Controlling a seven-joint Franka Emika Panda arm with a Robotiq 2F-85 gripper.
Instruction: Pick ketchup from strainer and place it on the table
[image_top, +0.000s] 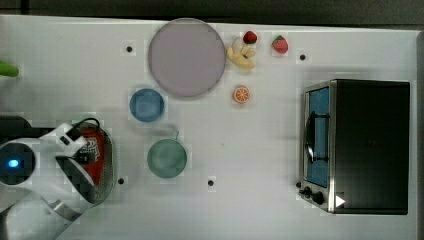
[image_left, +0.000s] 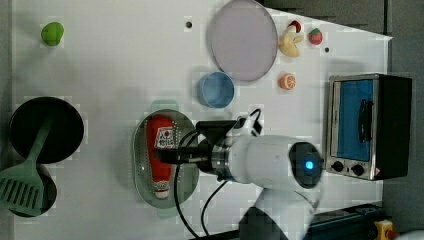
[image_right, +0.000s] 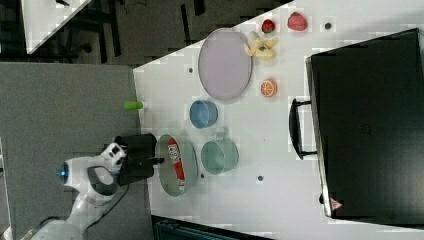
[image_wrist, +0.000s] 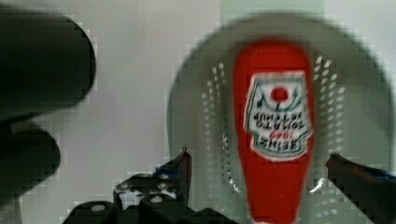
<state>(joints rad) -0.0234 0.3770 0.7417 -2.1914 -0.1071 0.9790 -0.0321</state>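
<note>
A: Top view first. Where's the target?

B: The small red plastic ketchup bottle with its white label (image_top: 92, 150) lies on its side in the pale green oval perforated strainer (image_top: 109, 165), near the top view's left edge on the flat white tabletop (image_top: 250, 150). The white arm covers much of both.

A: And the left view?

B: It shows the bottle lengthwise, broad end towards the blue round cup (image_left: 215, 90), slim cap end away from it. The black two-finger gripper (image_left: 167, 156) hangs over the label area. The strainer's floor is dotted with small holes and its walls look smooth and shallow.

A: Right view?

B: The strainer sits just beside the round green handled cup (image_right: 219, 156), so I'd lift straight up before carrying the bottle sideways.

A: Wrist view, then. Are the fingers ready?

B: They're spread wide, one dark fingertip (image_wrist: 180, 165) on either side of the bottle's narrowing body, nothing gripped. I'd judge the approach good: the fingers straddle the short axis. Lower until the tips sit just above the perforated floor, centred below the label, then close gently; the tapered plastic could slip towards the cap.
</note>
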